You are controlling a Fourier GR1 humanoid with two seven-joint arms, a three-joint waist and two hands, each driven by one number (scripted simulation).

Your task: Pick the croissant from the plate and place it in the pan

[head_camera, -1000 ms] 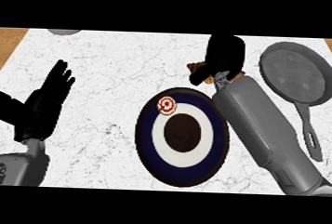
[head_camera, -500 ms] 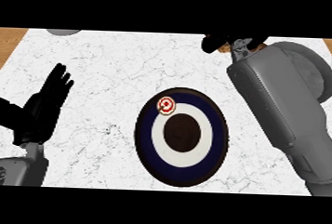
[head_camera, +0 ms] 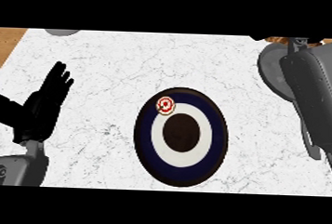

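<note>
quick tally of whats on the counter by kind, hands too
plates: 1, the dark blue and white plate
pans: 1, the grey pan, mostly behind the right forearm
grey objects cut off at the top edge: 1
hands in view: 2, the left hand, open at the left edge, and the right hand, cut off at the top edge
croissants in view: 1
total: 6

Ringed plate in the counter's middle, open left hand resting at left, right forearm over the pan.
</note>
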